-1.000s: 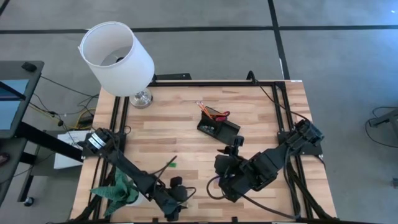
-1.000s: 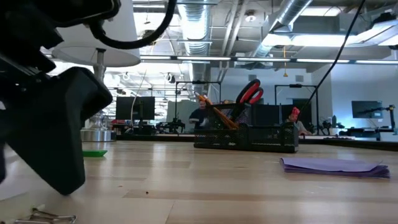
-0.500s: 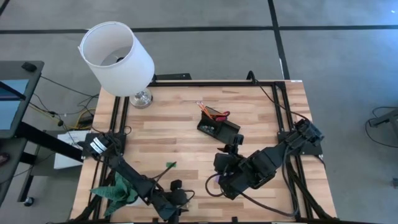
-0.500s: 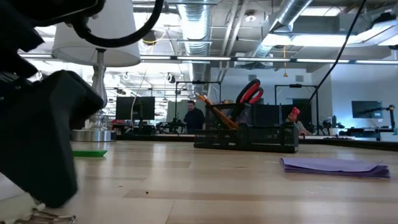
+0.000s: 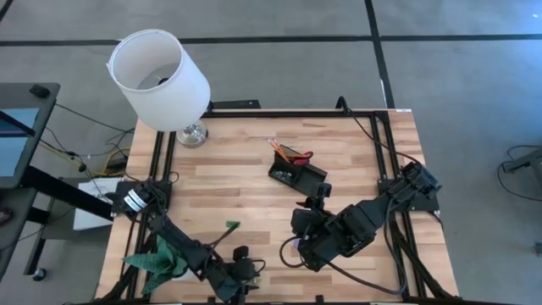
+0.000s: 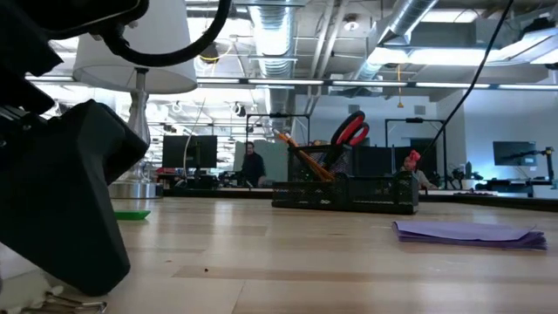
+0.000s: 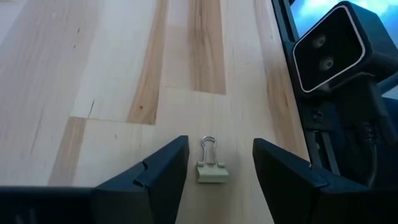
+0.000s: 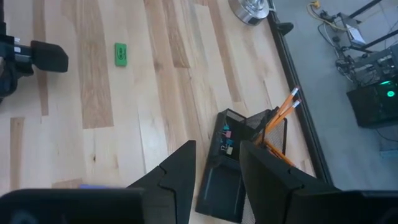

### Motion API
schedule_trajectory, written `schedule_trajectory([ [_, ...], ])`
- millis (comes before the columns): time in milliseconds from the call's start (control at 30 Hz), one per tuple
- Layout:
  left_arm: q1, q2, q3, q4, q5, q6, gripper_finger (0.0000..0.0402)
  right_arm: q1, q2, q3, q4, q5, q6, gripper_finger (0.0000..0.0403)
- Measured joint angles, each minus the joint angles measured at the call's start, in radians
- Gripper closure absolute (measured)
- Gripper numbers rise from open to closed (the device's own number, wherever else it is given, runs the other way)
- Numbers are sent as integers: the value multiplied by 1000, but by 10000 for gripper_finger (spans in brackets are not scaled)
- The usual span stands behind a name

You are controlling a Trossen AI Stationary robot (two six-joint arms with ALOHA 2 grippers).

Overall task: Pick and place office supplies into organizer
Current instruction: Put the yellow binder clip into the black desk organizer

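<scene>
The black organizer [image 5: 296, 169] stands on the table's far middle, with orange pencils and red-handled scissors [image 6: 351, 131] upright in its back section. A small green piece [image 5: 230, 224] lies flat on the wood. A purple note pad [image 6: 471, 233] lies flat, mostly hidden under my right arm in the high view. My left gripper [image 7: 217, 149] is low at the table's near edge, open, one finger on either side of a pale binder clip [image 7: 211, 168] without touching it. My right gripper [image 8: 216, 149] hangs open and empty above the table, near the organizer [image 8: 239, 162].
A lamp with a white shade [image 5: 159, 80] stands at the far left corner. A green paper plant [image 5: 157, 258] sits at the near left beside my left arm. A small camera block [image 7: 326, 50] stands on the table's near edge, just past the clip.
My left gripper has sunk toward the table and shifted slightly toward the near left corner, staying open.
</scene>
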Motion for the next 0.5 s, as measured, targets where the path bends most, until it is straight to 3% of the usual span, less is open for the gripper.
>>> schedule_trajectory([
  [500, -30, -1, 0, -89, -97, -66, 219, 0, 0, 0, 0, -15, 0, 282],
])
